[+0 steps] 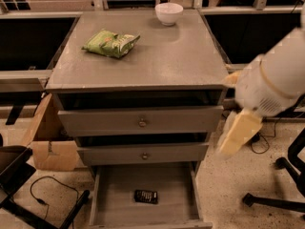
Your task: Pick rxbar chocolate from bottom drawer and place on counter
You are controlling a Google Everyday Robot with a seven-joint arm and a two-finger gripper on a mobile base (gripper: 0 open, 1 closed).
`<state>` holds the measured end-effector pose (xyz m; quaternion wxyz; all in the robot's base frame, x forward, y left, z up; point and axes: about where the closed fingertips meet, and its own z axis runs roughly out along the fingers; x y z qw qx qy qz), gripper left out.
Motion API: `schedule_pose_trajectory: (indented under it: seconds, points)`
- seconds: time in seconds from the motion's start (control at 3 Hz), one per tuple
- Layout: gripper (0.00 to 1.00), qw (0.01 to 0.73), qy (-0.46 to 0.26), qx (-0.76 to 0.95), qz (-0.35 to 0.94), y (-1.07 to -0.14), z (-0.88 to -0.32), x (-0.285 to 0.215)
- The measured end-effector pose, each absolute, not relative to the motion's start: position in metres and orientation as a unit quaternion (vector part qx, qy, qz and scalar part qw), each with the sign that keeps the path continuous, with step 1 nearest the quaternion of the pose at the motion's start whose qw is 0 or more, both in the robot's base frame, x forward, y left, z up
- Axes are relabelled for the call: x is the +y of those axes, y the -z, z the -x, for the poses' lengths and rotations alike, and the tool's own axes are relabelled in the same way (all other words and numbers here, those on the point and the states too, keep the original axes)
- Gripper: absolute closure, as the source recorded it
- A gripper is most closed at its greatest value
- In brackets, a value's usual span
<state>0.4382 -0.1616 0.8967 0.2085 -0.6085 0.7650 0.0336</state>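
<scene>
The rxbar chocolate (146,196) is a small dark bar lying flat on the plank floor of the open bottom drawer (119,187), near the middle. The counter (162,61) is the grey cabinet top above the two shut upper drawers. My gripper (239,132) is the cream-coloured end of the white arm at the right. It hangs beside the cabinet's right side at the height of the upper drawers, above and to the right of the bar and well apart from it.
A crinkled green snack bag (111,43) and a white bowl (168,13) sit on the counter. A cardboard box (47,140) stands left of the cabinet. Black chair legs (274,200) are on the floor at right, and a black frame (19,175) with a cable at lower left.
</scene>
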Motion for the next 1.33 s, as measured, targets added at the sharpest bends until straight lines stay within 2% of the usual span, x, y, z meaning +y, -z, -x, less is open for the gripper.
schedule_pose_trajectory:
  seconds: [0.67,1.33]
  points:
    - [0.00,0.217,-0.132,0.750,0.612,-0.725,-0.420,-0.101]
    - [0.00,0.283,-0.168,0.761,0.559,-0.617,-0.481,-0.082]
